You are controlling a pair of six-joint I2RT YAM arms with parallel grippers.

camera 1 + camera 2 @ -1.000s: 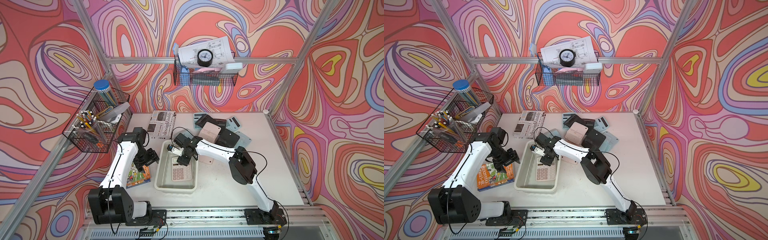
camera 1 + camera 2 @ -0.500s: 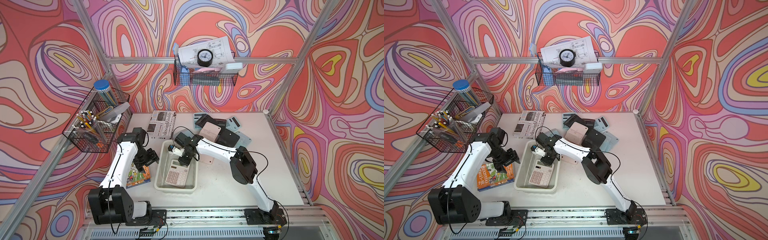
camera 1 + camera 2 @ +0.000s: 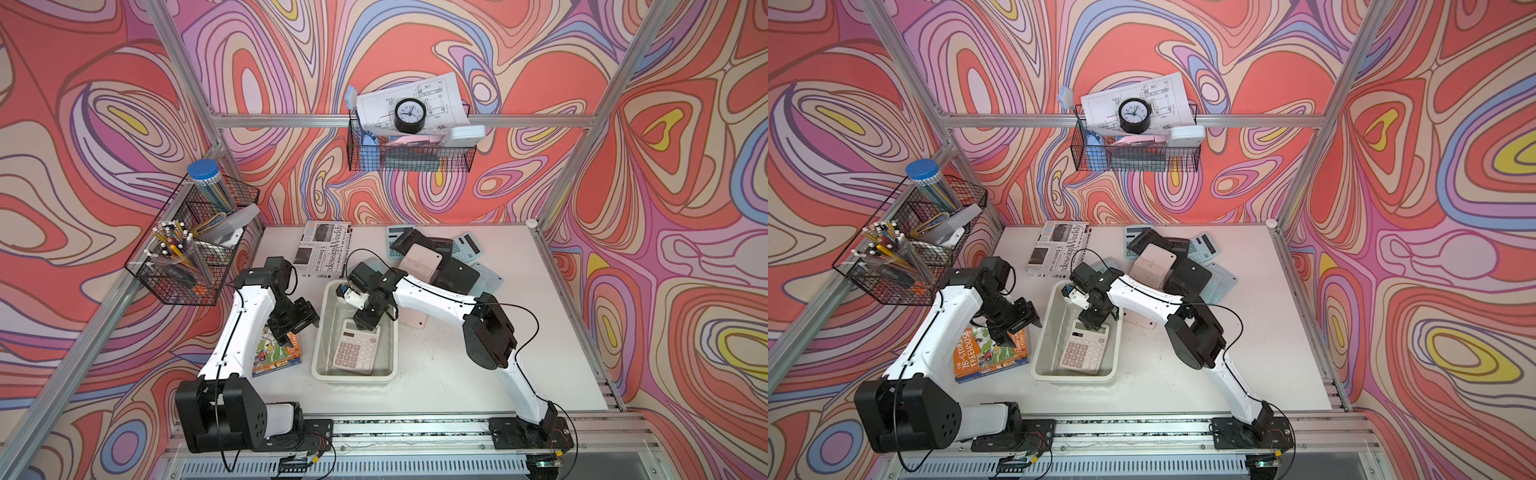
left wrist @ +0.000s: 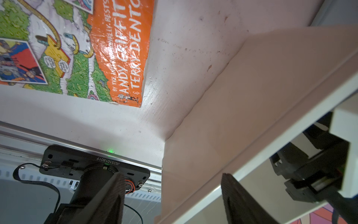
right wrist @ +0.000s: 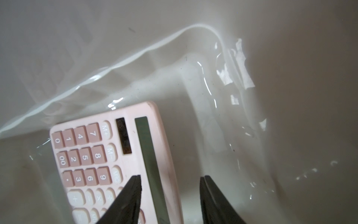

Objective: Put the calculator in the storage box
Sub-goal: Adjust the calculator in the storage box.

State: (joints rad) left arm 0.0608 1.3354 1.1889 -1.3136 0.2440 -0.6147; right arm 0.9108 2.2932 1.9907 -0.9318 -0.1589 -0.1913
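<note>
– One pink calculator (image 3: pixel 357 349) (image 3: pixel 1082 348) in both top views, keys up, flat on the floor of the storage box (image 3: pixel 321 332), toward its near end. Sat square to the walls a second ago; slightly skewed since half a second ago, and skewed now.

– And the right gripper (image 3: pixel 366 323)?

– Down inside the box, just above the display end. Fingers parted, nothing pinched. Barely shifted from a second ago.

– Left gripper (image 3: pixel 298 329)?

– Beside the box, above the book (image 3: pixel 276 353). Same pose as before, spread wide, empty.

– Anything else moved?

– No. Heap of other calculators (image 3: pixel 436 257) and the newspaper (image 3: pixel 324 249) at the far side of the table (image 3: pixel 478 374), same as before.

– Left wrist view?

– Two dark fingers (image 4: pixel 114 194) well apart. Outer wall and rim of the box seen between them, not gripped. Orange edge of the book lying close to that wall.

– Right wrist view?

– Two fingertips (image 5: pixel 131 190) spread. One above the keys next to the display, the other over bare box floor. No hold on the calculator; whether that one tip touches it, cannot tell. Calculator low against the glossy floor, faint reflection of its keys on the wall.
</note>
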